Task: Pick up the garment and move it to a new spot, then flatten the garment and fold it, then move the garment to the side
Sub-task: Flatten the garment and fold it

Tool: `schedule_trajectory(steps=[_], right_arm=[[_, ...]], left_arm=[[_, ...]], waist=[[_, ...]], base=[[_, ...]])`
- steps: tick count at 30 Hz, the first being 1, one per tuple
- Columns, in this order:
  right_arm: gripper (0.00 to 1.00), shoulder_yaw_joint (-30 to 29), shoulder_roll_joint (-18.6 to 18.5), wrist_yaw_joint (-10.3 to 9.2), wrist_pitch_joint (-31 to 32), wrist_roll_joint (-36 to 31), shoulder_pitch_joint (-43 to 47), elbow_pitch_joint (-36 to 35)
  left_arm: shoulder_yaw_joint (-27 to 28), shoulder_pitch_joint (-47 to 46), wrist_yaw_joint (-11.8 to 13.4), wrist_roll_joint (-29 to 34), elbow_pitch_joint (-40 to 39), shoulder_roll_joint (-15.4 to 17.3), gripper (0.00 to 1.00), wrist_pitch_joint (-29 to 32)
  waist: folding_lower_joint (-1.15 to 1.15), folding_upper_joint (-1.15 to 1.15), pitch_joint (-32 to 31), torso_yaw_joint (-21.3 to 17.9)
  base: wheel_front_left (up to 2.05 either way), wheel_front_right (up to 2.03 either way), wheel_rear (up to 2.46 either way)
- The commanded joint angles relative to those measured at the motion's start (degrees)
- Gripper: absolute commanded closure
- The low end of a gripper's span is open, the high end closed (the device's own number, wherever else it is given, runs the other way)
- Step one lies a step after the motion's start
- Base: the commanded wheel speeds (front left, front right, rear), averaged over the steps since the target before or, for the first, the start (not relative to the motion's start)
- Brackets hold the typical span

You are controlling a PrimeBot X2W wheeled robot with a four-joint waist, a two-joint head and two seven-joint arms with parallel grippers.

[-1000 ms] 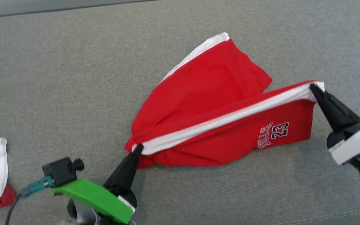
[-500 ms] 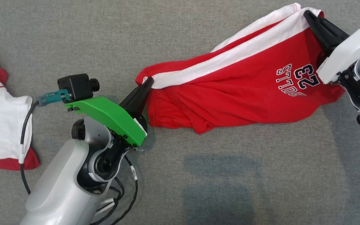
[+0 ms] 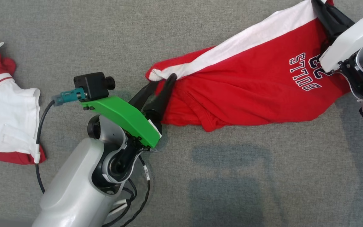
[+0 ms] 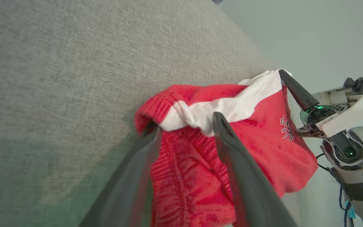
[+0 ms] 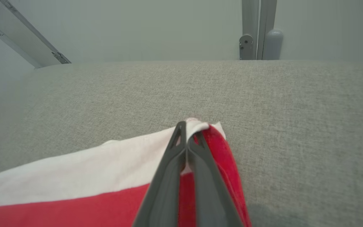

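1. Head view: the garment point(image 3: 247, 85) lies stretched across the grey padded surface point(image 3: 200, 31), running from the centre to the upper right. My left gripper point(image 3: 164, 80) sits at its near-left corner with its fingers spread, clamping nothing. My right gripper point(image 3: 318, 4) pinches the far white-striped corner.
2. Left wrist view: my left gripper's two fingers stand wide apart, with the ribbed red edge and white stripe lying loose between them. The knit bunches into folds. I judge it light, soft and limp, so it will sag and drag wherever it is unsupported.
3. Right wrist view: my right gripper's jaws are closed tight where the white stripe meets the red. I judge the thick seamed corners the best holds, since a pinch in the thin middle may catch one layer only.
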Motion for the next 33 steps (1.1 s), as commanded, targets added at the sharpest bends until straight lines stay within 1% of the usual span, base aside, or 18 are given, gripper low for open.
schedule_trajectory(steps=[1, 3, 5, 7, 8, 11, 12, 14, 16, 17, 18, 20, 22, 24, 28, 33], right_arm=[[0.00, -0.3, -0.1, 0.00, -1.1, 0.2, -0.3, 0.8], [0.00, 0.2, -0.1, 0.00, -2.3, 0.1, 0.4, 0.6], [0.00, 0.6, -0.5, 0.00, -2.9, -0.2, 2.1, 0.4], [0.00, 1.2, -1.3, 0.00, -2.2, -0.9, 3.8, -0.4], [0.00, 1.4, -1.8, 0.00, -1.5, -1.5, 4.6, -0.8], [0.00, 2.0, -3.3, 0.00, 2.1, -4.8, 6.6, -2.1], [0.00, 2.0, -3.6, 0.00, 3.3, -6.0, 7.1, -2.5], [0.00, 1.2, -4.0, 0.00, 7.0, -8.4, 7.7, -3.4], [0.00, 0.0, -3.9, 0.00, 10.8, -10.0, 8.0, -4.1], [0.00, -0.5, -4.2, 0.00, 12.8, -11.3, 8.1, -4.4], [0.00, -2.2, -4.0, 0.00, 16.4, -13.1, 8.2, -4.7], [0.00, -3.8, -4.0, 0.00, 19.6, -15.8, 7.9, -4.8], [0.00, -5.7, -3.3, 0.00, 22.3, -17.2, 8.0, -4.1], [0.00, -6.9, -2.6, 0.00, 24.7, -18.3, 8.4, -3.6], [0.00, -9.0, -0.3, 0.01, 27.9, -17.9, 9.6, -2.8], [0.00, -8.0, 3.1, 0.24, 31.2, -15.7, 13.4, -2.1]], left_arm=[[-0.2, 1.0, -0.1, 0.8, -0.4, 0.7, 0.00, -0.7], [-0.7, 1.8, 0.6, 3.3, -1.2, 1.7, 0.00, -2.2], [-1.9, 2.8, 1.4, 7.8, -2.2, 3.7, 0.00, -4.7], [-2.8, 4.8, 3.5, 12.5, -3.3, 5.3, 0.00, -7.9], [-3.5, 5.5, 4.5, 15.8, -4.0, 6.8, 0.00, -9.9], [-4.2, 9.6, 8.2, 22.1, -5.5, 8.7, 0.00, -15.9], [-4.0, 10.8, 9.1, 22.9, -5.9, 8.9, 0.00, -17.7], [-4.3, 13.4, 10.2, 24.9, -6.7, 9.0, 0.00, -21.0], [-3.8, 15.0, 10.9, 25.6, -6.8, 8.5, 0.00, -23.2], [-3.8, 15.6, 11.0, 26.5, -6.7, 8.1, 0.00, -24.1], [-3.2, 16.3, 10.9, 27.7, -6.5, 6.6, 0.00, -25.2], [-2.9, 16.4, 10.1, 29.9, -5.8, 5.5, 0.00, -25.8], [-2.0, 16.4, 9.2, 30.7, -5.2, 3.0, 0.00, -26.0], [-0.3, 16.2, 7.9, 32.8, -5.0, 0.9, 0.00, -26.0], [3.1, 17.4, 4.9, 36.1, -3.5, -3.3, 0.00, -25.9], [7.2, 19.1, 1.2, 39.6, -0.8, -6.2, 0.00, -25.9]], waist=[[0.00, 0.00, -0.7, -0.6], [0.00, 0.00, -1.7, -1.1], [0.00, 0.00, -3.3, -1.7], [0.00, 0.00, -5.1, -2.3], [0.00, 0.00, -6.0, -2.6], [0.00, 0.00, -8.3, -3.5], [0.00, 0.00, -8.8, -3.5], [0.00, 0.00, -9.3, -3.4], [0.00, 0.00, -9.1, -2.8], [0.00, 0.00, -8.9, -2.3], [0.00, 0.00, -8.0, -1.0], [0.00, 0.00, -6.8, 0.4], [0.00, 0.00, -5.6, 2.0], [0.00, 0.00, -4.5, 3.4], [0.00, 0.00, -3.4, 5.4], [0.00, 0.00, -4.4, 5.2]], base=[[0.00, 0.00, 0.00], [0.00, 0.00, 0.00], [0.00, 0.00, 0.00], [0.00, 0.00, 0.00], [0.00, 0.00, 0.00], [0.00, 0.00, 0.00], [0.00, 0.00, 0.00], [0.00, 0.00, 0.00], [0.00, 0.00, 0.00], [0.00, 0.00, 0.00], [0.00, 0.00, 0.00], [0.00, 0.00, 0.00], [0.00, 0.00, 0.00], [0.00, 0.00, 0.00], [0.00, 0.00, 0.00], [0.00, 0.00, 0.00]])
